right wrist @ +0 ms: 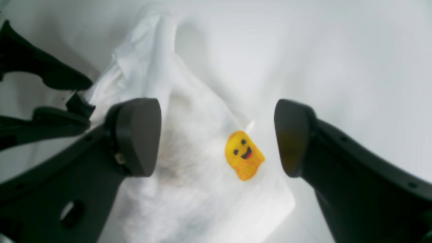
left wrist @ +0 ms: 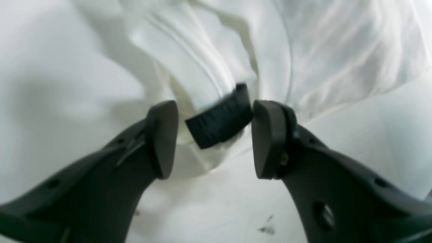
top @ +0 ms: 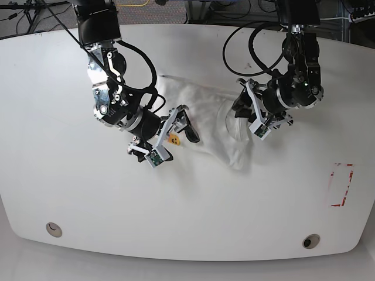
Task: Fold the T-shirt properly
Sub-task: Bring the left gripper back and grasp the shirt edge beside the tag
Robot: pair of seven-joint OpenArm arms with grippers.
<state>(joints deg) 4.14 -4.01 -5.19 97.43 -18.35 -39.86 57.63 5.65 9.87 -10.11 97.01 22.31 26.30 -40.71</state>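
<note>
**Fold barely begun — garment bunched at mid-desk**

T-shirt point(top: 202, 114) lying crumpled on the white desk point(top: 70, 193), between the two arms and slightly toward the far edge. No flat panel, straight edge or stacked layer is visible; the cloth shows deep wrinkles, and a small yellow smiling-face print point(right wrist: 243, 155) faces upward. Left tool point(left wrist: 214, 138): jaws partly spread on either side of a black tag point(left wrist: 219, 123) at a gathered fold of the cloth, not visibly clamped on it. Right tool point(right wrist: 217, 138): jaws spread wide over the printed patch — nothing held. Judged from this layout, the task is at an early stage: the garment must first be spread flat, then the sleeves and body folded.
</note>
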